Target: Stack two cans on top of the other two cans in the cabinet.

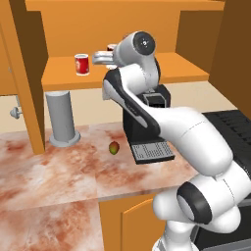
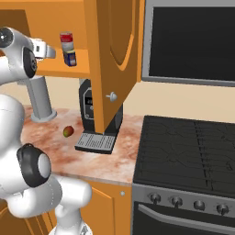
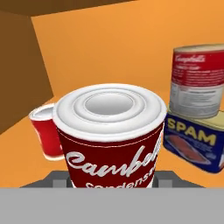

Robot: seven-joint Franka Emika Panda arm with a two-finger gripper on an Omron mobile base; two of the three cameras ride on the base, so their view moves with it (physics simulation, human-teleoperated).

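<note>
My gripper (image 3: 111, 180) is shut on a dark red and white can (image 3: 109, 131), held upright just above the cabinet's shelf board (image 1: 162, 68). In the left base view the gripper (image 1: 100, 59) reaches in over the shelf, a little right of the bright red can (image 1: 82, 64). That bright red can (image 3: 43, 131) stands alone, behind and left of the held can. To the right, a red can with a greyish lower part (image 3: 197, 81) stands on the squat blue can (image 3: 192, 144). The right base view shows this stack (image 2: 68, 49) just beyond the gripper (image 2: 48, 51).
Below the shelf, a black coffee machine (image 1: 147, 122) and a grey cylinder (image 1: 61, 117) stand on the marbled counter (image 1: 49, 171), with a small fruit (image 1: 113, 147) between them. The open cabinet door (image 2: 117, 55) hangs right of the stack. A stove (image 2: 193, 156) lies further right.
</note>
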